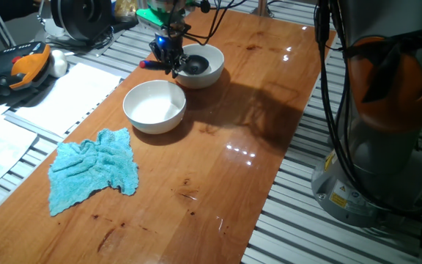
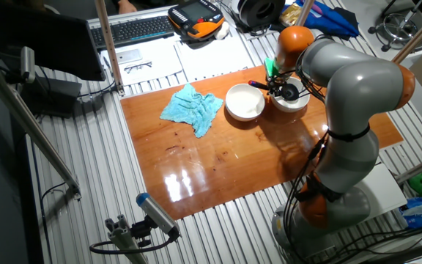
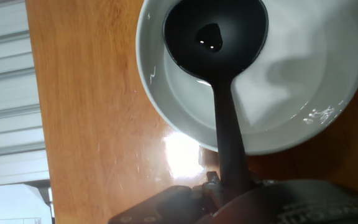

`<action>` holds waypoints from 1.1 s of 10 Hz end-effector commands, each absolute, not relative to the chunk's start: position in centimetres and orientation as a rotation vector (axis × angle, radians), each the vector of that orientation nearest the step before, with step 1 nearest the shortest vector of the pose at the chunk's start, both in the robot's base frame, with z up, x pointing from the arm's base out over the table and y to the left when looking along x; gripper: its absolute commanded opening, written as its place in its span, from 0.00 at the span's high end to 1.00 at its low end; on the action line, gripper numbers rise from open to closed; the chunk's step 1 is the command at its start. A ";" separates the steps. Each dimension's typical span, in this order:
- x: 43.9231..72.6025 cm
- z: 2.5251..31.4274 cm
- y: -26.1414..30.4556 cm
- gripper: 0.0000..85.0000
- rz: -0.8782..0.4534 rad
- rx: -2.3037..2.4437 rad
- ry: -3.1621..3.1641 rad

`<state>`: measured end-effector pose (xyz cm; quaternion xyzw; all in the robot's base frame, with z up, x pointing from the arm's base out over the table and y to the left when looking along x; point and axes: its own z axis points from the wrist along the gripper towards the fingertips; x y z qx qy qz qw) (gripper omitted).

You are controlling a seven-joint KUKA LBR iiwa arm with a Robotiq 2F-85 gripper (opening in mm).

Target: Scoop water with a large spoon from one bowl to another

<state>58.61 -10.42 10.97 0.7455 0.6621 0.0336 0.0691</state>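
Polished wooden tabletop (image 1: 218, 147) fills the middle of one fixed view, with slatted metal on both sides. At lower left a crumpled turquoise cloth (image 1: 94, 170) lies on the wood. Right of it and higher stands a white bowl (image 1: 154, 106), and just beyond that a second white bowl (image 1: 204, 64) at upper centre. The gripper (image 1: 168, 53) hangs over that second bowl's left rim, its fingers pinching the handle of the large spoon (image 3: 215, 37). In the hand view the spoon's black head sits inside this bowl, holding a little water (image 3: 209, 35) that glints.
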 end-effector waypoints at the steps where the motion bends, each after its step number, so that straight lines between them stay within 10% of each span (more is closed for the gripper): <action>1: 58.6 10.9 -10.4 0.80 0.108 2.239 2.001; 5: 58.7 10.6 -10.4 0.80 0.117 2.226 2.008; 6: 58.8 10.5 -10.3 0.60 0.116 2.228 2.004; 11: 58.8 10.4 -10.3 0.60 0.112 2.226 2.003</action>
